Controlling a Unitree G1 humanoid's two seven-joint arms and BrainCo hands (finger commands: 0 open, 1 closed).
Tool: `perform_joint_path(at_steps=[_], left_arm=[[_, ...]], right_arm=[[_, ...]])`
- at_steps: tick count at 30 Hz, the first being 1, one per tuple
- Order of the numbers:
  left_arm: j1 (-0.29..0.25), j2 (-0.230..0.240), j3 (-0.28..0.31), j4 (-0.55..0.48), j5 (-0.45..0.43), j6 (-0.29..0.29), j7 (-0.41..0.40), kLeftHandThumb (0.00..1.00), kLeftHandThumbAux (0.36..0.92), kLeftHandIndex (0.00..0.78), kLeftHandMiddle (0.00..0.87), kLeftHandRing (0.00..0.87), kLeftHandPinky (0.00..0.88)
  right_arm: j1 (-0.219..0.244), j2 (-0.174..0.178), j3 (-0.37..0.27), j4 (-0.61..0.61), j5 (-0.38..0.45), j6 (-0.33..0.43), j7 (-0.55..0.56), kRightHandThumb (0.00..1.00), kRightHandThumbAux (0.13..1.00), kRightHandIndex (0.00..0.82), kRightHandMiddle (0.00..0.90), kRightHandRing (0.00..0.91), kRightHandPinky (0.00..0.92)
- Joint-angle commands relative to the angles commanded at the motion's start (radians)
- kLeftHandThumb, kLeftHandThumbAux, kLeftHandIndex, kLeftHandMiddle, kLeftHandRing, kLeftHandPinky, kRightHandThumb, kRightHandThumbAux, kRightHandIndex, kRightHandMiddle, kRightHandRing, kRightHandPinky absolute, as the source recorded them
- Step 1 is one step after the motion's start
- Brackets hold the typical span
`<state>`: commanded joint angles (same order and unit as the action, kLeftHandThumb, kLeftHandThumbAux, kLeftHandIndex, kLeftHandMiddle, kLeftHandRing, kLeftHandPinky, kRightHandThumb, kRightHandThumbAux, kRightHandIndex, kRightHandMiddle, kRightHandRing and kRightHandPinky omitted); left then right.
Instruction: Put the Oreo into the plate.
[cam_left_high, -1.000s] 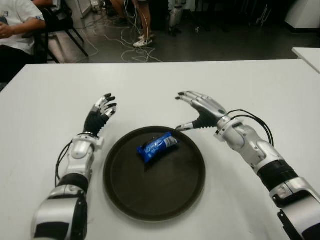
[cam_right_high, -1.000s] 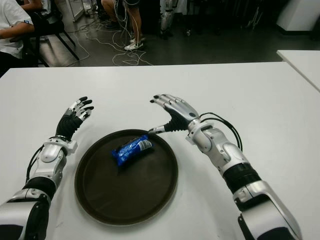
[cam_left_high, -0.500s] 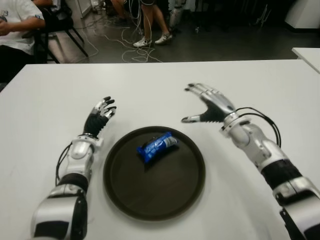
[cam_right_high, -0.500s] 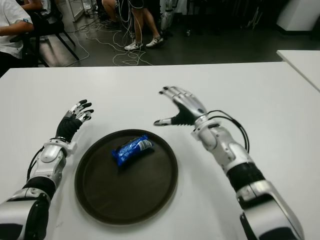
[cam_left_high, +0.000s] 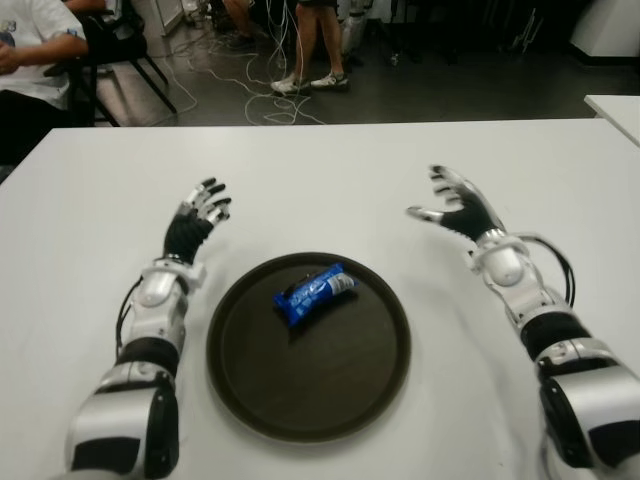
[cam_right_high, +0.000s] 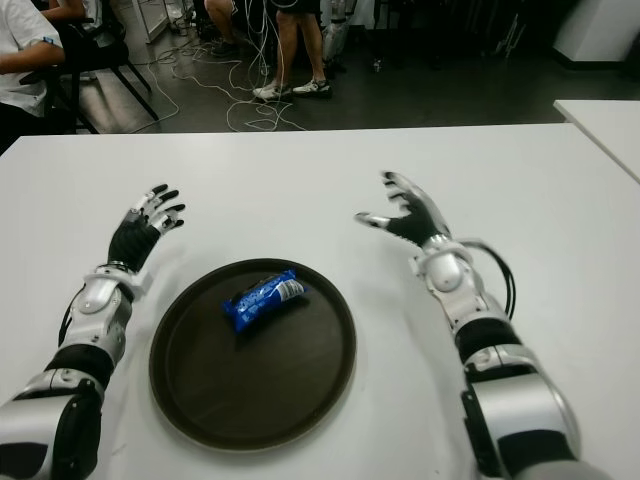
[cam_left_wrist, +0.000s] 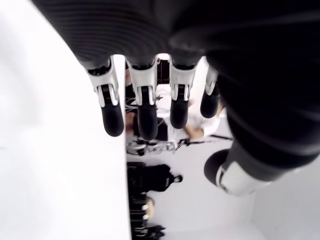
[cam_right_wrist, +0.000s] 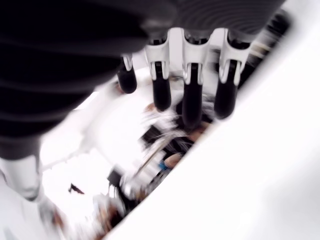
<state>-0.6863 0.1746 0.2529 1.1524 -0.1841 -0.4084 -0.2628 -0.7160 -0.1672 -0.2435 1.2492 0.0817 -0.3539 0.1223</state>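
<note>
A blue Oreo pack (cam_left_high: 314, 292) lies in the upper part of the round dark brown plate (cam_left_high: 340, 400), which sits on the white table (cam_left_high: 320, 170) between my two arms. My right hand (cam_left_high: 455, 205) is raised to the right of the plate and beyond its far rim, fingers spread and holding nothing. My left hand (cam_left_high: 197, 213) shows to the left of the plate, fingers extended and empty. In the wrist views each hand's fingers (cam_left_wrist: 142, 107) (cam_right_wrist: 192, 100) hang open with nothing between them.
Beyond the table's far edge a seated person (cam_left_high: 30, 50) is at the back left and a standing person's legs (cam_left_high: 310, 45) among floor cables. Another white table's corner (cam_left_high: 615, 108) shows at the far right.
My right hand has drawn away from the plate's rim, moving right and turning palm-inward, still empty. The left hand shifted slightly. The Oreo pack has not moved.
</note>
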Motion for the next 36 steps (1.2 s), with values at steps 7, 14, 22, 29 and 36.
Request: perform_joint_path(at_steps=[7, 14, 22, 29, 36], left_arm=[[-0.029, -0.009, -0.020, 0.080, 0.051, 0.003, 0.091, 0.137, 0.728, 0.106, 0.170, 0.170, 0.194], [-0.034, -0.002, -0.023, 0.098, 0.069, 0.013, 0.116, 0.138, 0.731, 0.111, 0.180, 0.179, 0.199], [-0.030, 0.000, -0.022, 0.099, 0.073, 0.009, 0.115, 0.127, 0.727, 0.102, 0.176, 0.172, 0.183], [-0.030, 0.002, -0.011, 0.105, 0.065, 0.012, 0.105, 0.120, 0.740, 0.118, 0.183, 0.178, 0.203], [-0.030, 0.002, -0.005, 0.106, 0.063, 0.011, 0.095, 0.118, 0.745, 0.114, 0.179, 0.176, 0.196]], right_arm=[[-0.034, 0.008, -0.069, 0.003, 0.081, 0.005, 0.008, 0.086, 0.548, 0.193, 0.288, 0.311, 0.331], [-0.028, 0.020, -0.092, 0.008, 0.099, -0.013, 0.011, 0.075, 0.551, 0.221, 0.313, 0.326, 0.333], [-0.031, 0.019, -0.139, 0.023, 0.144, 0.015, 0.069, 0.056, 0.539, 0.215, 0.319, 0.334, 0.339], [-0.032, 0.020, -0.167, 0.022, 0.173, 0.021, 0.096, 0.039, 0.561, 0.194, 0.302, 0.325, 0.341], [-0.025, 0.019, -0.146, 0.020, 0.146, -0.011, 0.070, 0.043, 0.567, 0.189, 0.298, 0.327, 0.343]])
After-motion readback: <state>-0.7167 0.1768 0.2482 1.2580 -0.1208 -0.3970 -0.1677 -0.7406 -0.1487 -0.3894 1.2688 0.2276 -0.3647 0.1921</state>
